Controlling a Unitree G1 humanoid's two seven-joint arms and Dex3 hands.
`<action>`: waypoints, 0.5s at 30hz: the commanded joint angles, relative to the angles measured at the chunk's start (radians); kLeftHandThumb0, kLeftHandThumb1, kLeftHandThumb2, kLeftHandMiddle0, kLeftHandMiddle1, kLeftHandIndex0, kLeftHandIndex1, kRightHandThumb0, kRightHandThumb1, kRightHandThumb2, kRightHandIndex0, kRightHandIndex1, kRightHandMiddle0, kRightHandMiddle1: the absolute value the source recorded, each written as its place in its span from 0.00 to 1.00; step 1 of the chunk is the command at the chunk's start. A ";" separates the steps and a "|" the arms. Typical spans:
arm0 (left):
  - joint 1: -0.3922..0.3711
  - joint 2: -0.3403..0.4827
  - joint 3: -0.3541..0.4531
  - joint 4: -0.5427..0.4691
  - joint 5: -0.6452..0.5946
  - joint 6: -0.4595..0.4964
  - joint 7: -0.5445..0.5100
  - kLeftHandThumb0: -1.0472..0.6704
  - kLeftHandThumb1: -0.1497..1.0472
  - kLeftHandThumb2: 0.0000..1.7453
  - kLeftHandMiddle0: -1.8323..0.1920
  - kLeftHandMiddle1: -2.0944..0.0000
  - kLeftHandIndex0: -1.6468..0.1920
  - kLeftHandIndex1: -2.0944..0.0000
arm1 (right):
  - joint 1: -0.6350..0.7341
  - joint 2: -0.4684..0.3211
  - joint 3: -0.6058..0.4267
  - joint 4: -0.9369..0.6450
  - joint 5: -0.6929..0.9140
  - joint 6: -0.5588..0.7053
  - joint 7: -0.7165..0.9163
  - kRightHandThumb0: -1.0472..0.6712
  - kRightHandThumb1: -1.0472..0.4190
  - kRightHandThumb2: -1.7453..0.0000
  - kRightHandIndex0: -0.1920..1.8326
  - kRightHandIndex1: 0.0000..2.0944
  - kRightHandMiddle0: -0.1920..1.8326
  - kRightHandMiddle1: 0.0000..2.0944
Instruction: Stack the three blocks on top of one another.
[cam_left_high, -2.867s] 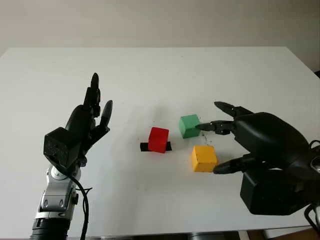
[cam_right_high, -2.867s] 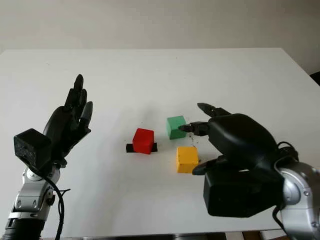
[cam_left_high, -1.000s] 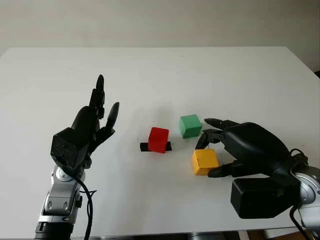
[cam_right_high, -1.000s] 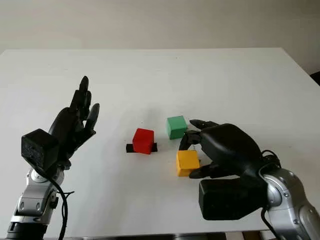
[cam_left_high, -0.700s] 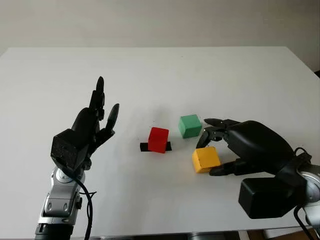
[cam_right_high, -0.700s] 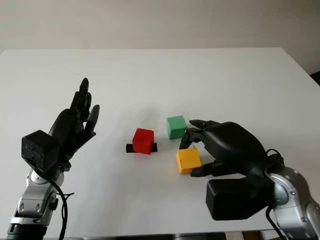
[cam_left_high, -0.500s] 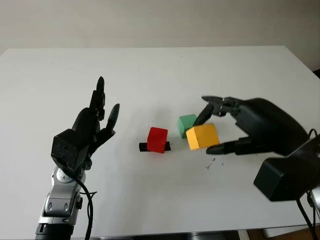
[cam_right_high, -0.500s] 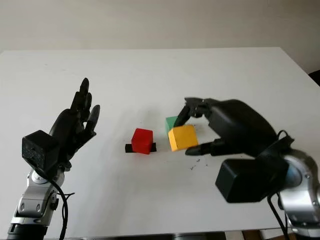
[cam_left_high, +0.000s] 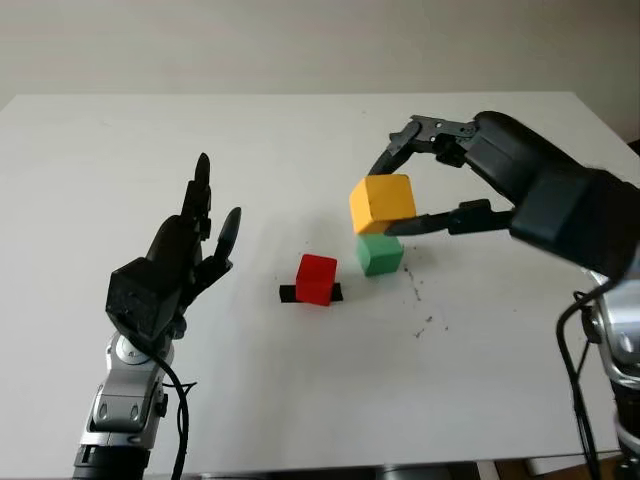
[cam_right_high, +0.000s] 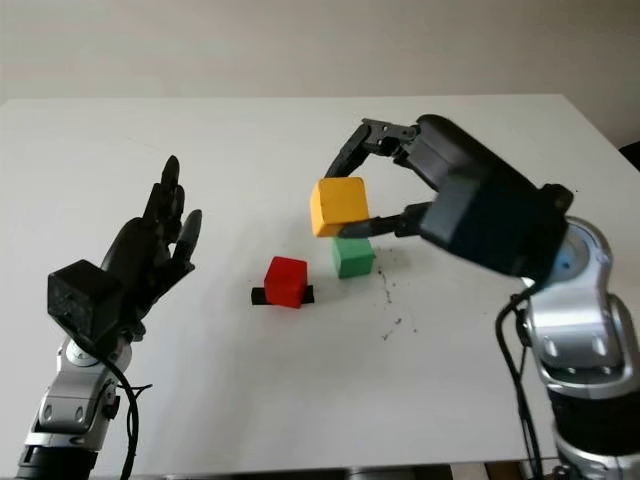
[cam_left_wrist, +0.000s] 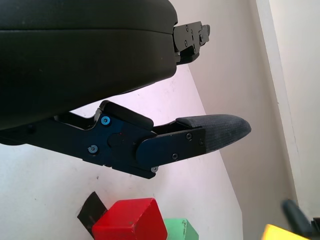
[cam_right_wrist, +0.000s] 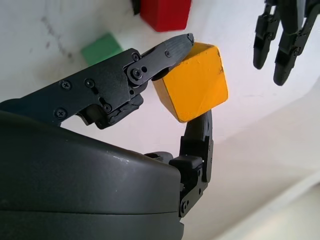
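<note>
Above the green block (cam_left_high: 380, 256), the right hand (cam_left_high: 425, 175) pinches the yellow block (cam_right_wrist: 192, 82).

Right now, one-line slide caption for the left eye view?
Right hand holds the yellow block above the green block; left hand open.

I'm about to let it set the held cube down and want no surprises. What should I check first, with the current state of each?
1. Grip: right robot hand holds the yellow wooden cube between fingers on opposite sides: ok.
2. Cube level: it is held tilted, not square to the table: not ok.
3. Alignment: the yellow cube hangs above the green wooden cube, apart from it; whether it is centred: cannot tell.
4. Green cube's top free of other things: ok.
5. Red wooden cube stands apart on a black strip, out of the way: ok.
6. Left robot hand open, raised away from the blocks: ok.
</note>
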 joint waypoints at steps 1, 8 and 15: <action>-0.020 -0.004 -0.002 -0.001 0.003 -0.008 0.005 0.14 1.00 0.36 1.00 0.99 1.00 1.00 | -0.042 0.042 0.018 0.016 0.009 0.071 -0.017 0.35 0.07 0.97 0.21 0.01 0.26 0.78; -0.028 -0.006 -0.009 0.003 0.011 -0.007 0.013 0.14 1.00 0.38 1.00 1.00 1.00 1.00 | -0.089 0.128 0.059 0.060 0.025 0.223 -0.066 0.33 0.06 0.97 0.19 0.01 0.24 0.80; -0.025 -0.009 -0.012 -0.002 0.010 -0.004 0.011 0.14 1.00 0.38 1.00 1.00 1.00 1.00 | -0.086 0.148 0.088 0.081 0.042 0.246 -0.074 0.32 0.05 0.97 0.19 0.01 0.22 0.81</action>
